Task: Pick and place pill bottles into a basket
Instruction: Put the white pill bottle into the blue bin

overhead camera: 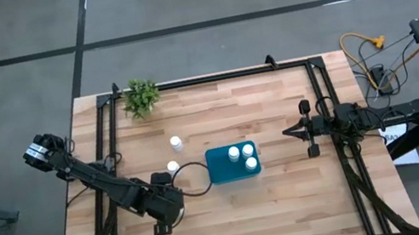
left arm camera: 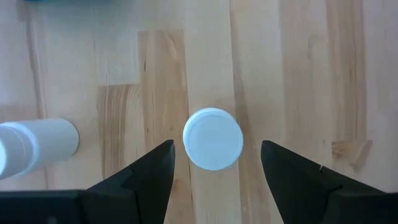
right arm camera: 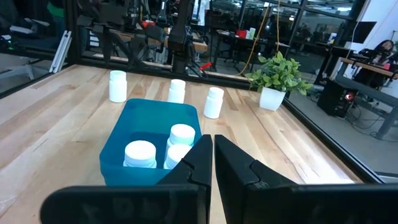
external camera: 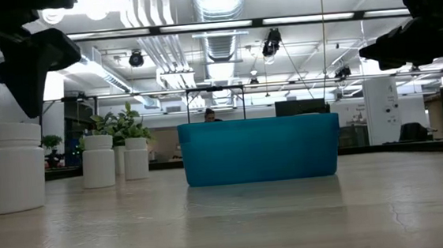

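The left claw (left arm camera: 214,168) hangs partly open over a bottle (left arm camera: 213,139), gripping nothing; descending off-centre could tip it. The right claw (right arm camera: 213,163), closed and empty, waits at the basket's (overhead camera: 220,167) three o'clock.

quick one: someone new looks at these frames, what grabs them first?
Probably the teal basket at the table's middle, with three pill bottles standing in it. Next, the left gripper, open and poised above a bottle left of the basket. The right gripper waits shut on the basket's right side.
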`<state>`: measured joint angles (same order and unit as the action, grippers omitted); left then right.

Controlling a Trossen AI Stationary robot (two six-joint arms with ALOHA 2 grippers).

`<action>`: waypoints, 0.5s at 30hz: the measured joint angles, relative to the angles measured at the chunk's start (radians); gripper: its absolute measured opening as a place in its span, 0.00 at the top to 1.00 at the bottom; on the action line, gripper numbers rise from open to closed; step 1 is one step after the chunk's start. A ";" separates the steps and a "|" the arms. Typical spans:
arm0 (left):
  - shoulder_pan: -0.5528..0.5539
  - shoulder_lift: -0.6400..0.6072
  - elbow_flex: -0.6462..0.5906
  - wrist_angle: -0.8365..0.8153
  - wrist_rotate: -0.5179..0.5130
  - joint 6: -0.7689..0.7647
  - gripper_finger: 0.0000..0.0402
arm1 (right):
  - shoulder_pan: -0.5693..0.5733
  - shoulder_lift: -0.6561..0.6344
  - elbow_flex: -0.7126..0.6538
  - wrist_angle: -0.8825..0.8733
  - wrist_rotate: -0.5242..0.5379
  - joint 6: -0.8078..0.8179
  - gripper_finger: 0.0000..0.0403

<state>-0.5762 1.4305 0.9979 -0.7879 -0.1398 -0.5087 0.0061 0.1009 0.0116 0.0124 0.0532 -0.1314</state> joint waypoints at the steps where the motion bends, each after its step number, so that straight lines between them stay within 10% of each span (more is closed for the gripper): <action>1: 0.000 0.000 -0.006 0.004 0.000 0.000 0.45 | 0.000 0.000 0.000 0.000 0.000 0.000 0.98; 15: 0.001 0.007 -0.083 0.127 0.003 -0.005 0.45 | 0.000 0.000 0.000 0.000 0.000 0.000 0.98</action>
<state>-0.5755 1.4372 0.9153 -0.6614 -0.1364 -0.5135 0.0061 0.1008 0.0116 0.0124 0.0532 -0.1314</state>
